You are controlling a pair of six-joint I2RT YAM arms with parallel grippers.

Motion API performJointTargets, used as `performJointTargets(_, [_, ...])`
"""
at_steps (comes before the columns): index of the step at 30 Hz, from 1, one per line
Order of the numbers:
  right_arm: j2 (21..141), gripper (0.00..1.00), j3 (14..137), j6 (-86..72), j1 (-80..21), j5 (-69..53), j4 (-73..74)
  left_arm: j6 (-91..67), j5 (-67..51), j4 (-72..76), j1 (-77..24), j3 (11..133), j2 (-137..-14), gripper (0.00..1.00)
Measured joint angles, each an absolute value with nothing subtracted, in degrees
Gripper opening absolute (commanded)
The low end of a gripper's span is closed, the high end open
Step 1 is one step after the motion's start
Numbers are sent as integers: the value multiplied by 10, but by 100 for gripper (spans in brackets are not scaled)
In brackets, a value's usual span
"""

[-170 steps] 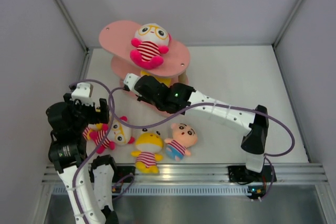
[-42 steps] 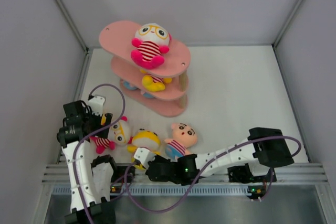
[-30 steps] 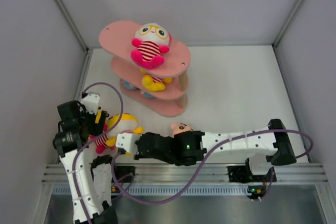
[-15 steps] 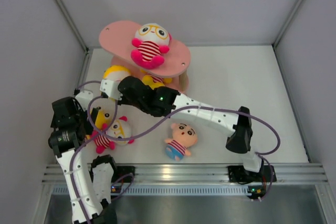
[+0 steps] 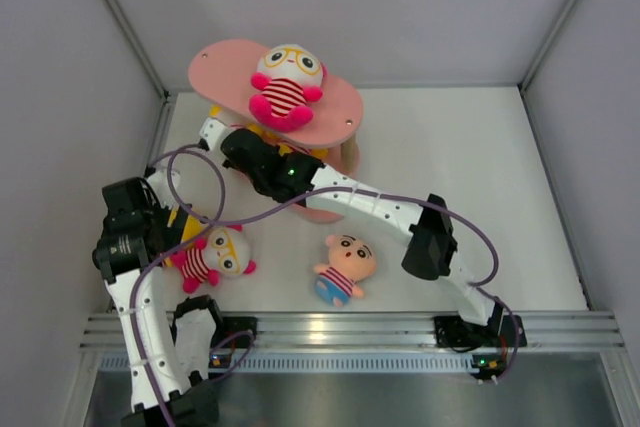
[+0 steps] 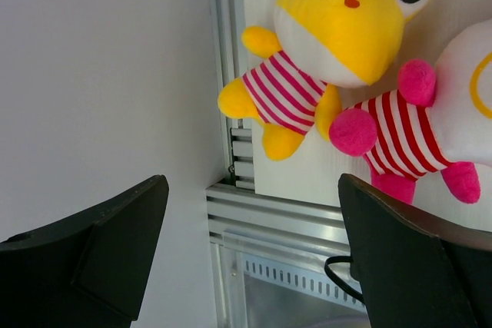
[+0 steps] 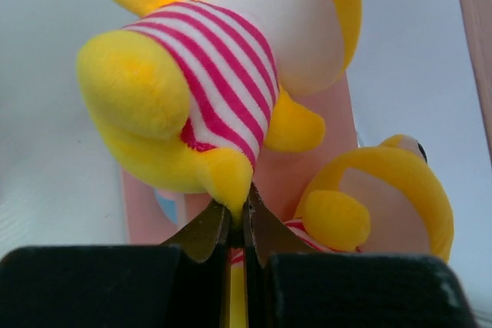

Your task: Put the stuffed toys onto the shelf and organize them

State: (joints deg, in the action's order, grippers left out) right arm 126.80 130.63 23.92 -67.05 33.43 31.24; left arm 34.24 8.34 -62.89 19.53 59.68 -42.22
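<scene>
Right fingers (image 7: pixel 201 234) pinch the yellow toy (image 7: pixel 223 74) (red-white striped shirt).

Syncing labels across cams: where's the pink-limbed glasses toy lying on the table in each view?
Top external: pink-limbed toy lies near-left on the table.
Left wrist: at the right edge, partly cut off.
Right wrist: not in it; the right tool pinches a yellow toy.
Shared landmark: metal rail at the table's near edge, in top external and left wrist.
</scene>
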Motion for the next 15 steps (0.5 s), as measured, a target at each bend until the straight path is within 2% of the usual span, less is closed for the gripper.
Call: performJointTargets(15, [1275,0,1281,103,-658,409,271,342,70,-620,195,579,-420,98])
